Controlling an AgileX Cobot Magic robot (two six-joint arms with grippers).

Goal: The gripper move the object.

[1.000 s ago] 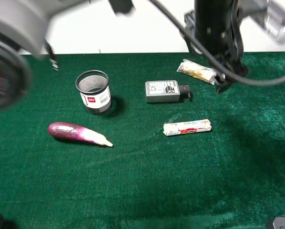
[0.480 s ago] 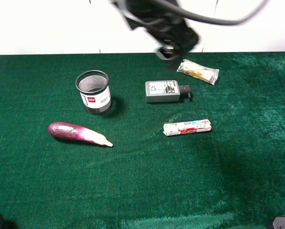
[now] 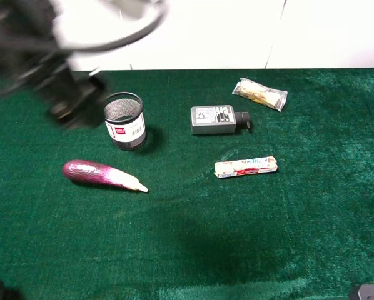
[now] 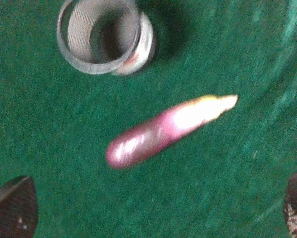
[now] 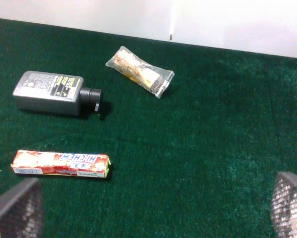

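The object, a cream-white candy roll (image 3: 245, 166) with red and blue print, lies flat on the green cloth right of centre; it also shows in the right wrist view (image 5: 60, 164). My left gripper (image 4: 153, 208) is open and empty, high above the purple eggplant (image 4: 163, 130). Its arm is a dark blur (image 3: 62, 87) at the back left, beside the mesh cup (image 3: 123, 119). My right gripper (image 5: 151, 208) is open and empty, well above the cloth, with the candy roll off to one side. The right arm is out of the high view.
A grey bottle lies behind the candy roll, and a clear-wrapped tan snack packet (image 3: 259, 94) lies at the back right. The eggplant (image 3: 102, 175) lies front left of the cup. A white wall runs along the table's far edge.
The blurred arm has swept fast along the back of the table from right to left, ending by the mesh cup. No object on the cloth has moved.
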